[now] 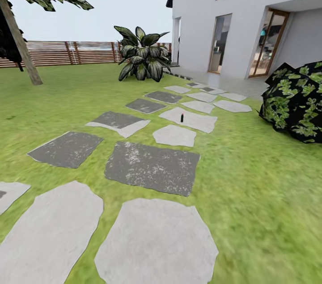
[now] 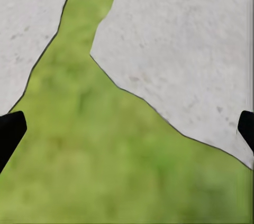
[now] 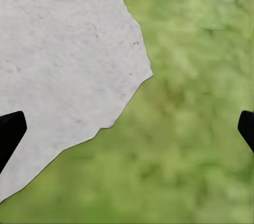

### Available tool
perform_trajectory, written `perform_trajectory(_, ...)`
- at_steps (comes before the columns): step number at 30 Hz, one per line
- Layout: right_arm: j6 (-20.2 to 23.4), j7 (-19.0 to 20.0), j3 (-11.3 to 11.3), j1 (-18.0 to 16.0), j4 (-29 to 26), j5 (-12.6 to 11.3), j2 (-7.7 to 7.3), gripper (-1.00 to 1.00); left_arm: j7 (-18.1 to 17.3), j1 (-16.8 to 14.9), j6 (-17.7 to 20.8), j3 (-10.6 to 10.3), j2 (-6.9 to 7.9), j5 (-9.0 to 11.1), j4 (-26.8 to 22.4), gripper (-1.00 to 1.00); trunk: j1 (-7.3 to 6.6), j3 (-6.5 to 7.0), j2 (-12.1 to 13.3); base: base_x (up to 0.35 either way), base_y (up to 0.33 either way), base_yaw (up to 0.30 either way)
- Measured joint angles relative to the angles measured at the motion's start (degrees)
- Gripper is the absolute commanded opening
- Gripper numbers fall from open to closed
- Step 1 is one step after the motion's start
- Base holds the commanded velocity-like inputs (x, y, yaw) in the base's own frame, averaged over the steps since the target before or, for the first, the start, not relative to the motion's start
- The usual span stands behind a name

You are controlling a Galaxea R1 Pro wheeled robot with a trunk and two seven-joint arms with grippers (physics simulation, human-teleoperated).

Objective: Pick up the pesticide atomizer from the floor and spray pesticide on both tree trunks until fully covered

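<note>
Pale stepping stones (image 1: 156, 241) lie nearest, at the foot of the head view, with darker slabs (image 1: 152, 167) beyond them running up the lawn (image 1: 250, 185) toward the white house (image 1: 250, 20). To the house's right sits a round dark bush (image 1: 295, 103); further back a broad-leaved plant (image 1: 142, 56) stands before the slatted fence (image 1: 67, 52). At far left one tree (image 1: 20, 42) leans, its bare trunk rising from the grass; a second tree cannot be made out from here.

Smallest of all, a dark upright object (image 1: 182, 117) stands on a light slab midway up the path. It is too small to be sure of, but it is probably the pesticide atomizer, resting on stone rather than grass, well apart from the robot.

Both tools are spread wide and empty: the left gripper (image 2: 127, 128) hangs over a grass wedge between two slabs, the right gripper (image 3: 127, 128) over a slab edge and turf, each with only black fingertips (image 2: 10, 128) at the frame's sides.

Judging by this, the approach is in hand: nothing is picked up. Next comes driving up the path and lowering an arm beside that object.
</note>
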Motion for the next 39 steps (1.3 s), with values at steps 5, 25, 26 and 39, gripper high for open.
perform_trajectory(5, 0.0, 0.01, 0.0, -0.01, 0.0, 0.0, 0.0, 1.0, 0.0, 0.0, 0.0, 0.0, 0.0, 0.0, 0.0, 1.0, 0.0, 0.0, 0.0, 0.339, -0.111, 0.0)
perform_trajectory(25, 0.0, 0.04, 0.0, -0.01, 0.0, 0.0, 0.0, 1.0, 0.0, -0.04, 0.0, 0.0, 0.0, 0.0, 0.0, 1.0, 0.0, 0.0, 0.0, 0.34, -0.111, 0.0)
perform_trajectory(26, 0.0, 0.04, 0.0, 0.0, 0.0, 0.0, 0.0, 1.0, 0.0, -0.02, 0.0, 0.0, 0.0, 0.0, 0.0, 1.0, 0.0, 0.0, 0.0, 0.34, -0.111, 0.0)
perform_trajectory(39, 0.0, 0.03, 0.0, -0.01, 0.0, 0.0, 0.0, 1.0, 0.0, -0.05, 0.0, 0.0, 0.0, 0.0, 0.0, 1.0, 0.0, 0.0, 0.0, 0.339, -0.111, 0.0)
